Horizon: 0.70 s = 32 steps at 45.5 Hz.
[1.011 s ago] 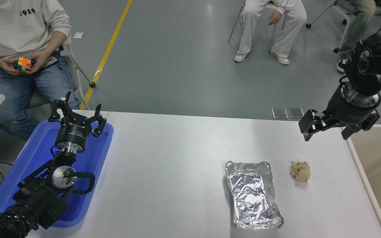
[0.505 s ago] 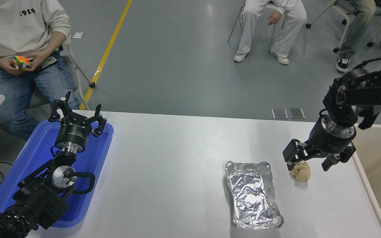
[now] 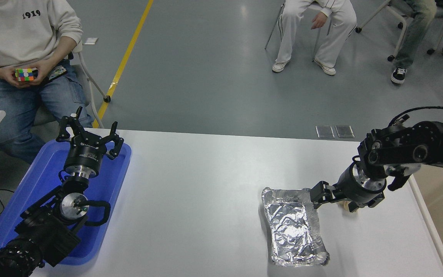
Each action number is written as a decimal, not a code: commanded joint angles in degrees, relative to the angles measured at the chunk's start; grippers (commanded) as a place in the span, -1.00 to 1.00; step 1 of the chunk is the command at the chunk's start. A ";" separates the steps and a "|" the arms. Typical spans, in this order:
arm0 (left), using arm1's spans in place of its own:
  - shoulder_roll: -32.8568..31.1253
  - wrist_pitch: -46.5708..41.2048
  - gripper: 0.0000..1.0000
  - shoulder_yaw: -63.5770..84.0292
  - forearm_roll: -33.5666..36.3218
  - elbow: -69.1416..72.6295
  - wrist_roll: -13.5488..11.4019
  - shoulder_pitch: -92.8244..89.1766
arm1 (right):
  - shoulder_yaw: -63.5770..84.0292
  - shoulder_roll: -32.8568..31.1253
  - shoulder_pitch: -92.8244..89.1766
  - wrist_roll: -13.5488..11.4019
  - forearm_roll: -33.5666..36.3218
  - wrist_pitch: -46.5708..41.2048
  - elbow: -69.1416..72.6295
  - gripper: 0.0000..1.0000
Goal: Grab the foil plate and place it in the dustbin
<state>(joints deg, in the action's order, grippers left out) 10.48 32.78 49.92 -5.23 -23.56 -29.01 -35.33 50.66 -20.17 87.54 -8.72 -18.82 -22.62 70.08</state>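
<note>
Foil plate (image 3: 293, 227), a shiny silver rectangular tray with crinkled base, lay on the white table (image 3: 206, 200) at its near right. The black right gripper (image 3: 318, 195) was at the plate's far right corner; I could not tell how wide its fingers were. The black left gripper (image 3: 89, 137), fingers spread, hovered over a blue plastic tray (image 3: 44, 181) at left.

right end effector (image 3: 318, 196) at foil plate (image 3: 293, 227) rim | left end effector (image 3: 89, 135) above blue tray (image 3: 118, 181)

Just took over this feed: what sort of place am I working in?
Likely a robot test lab or workshop: grey floor with a yellow line, seated people watching from chairs, a white table.
</note>
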 commanded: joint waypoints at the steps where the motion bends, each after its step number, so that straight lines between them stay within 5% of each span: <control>1: -0.02 0.00 1.00 0.00 -0.05 0.01 0.00 -0.01 | -3.72 2.41 -5.97 0.02 -4.99 4.42 -1.88 0.87; 32: -0.02 0.00 1.00 0.00 -0.05 0.01 0.00 -0.01 | -5.22 4.88 -16.26 0.02 -5.53 8.29 -9.79 0.65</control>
<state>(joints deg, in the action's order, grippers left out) 10.46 32.78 49.92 -5.23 -23.56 -29.01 -35.33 45.92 -15.88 74.05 -8.70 -24.11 -15.28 63.21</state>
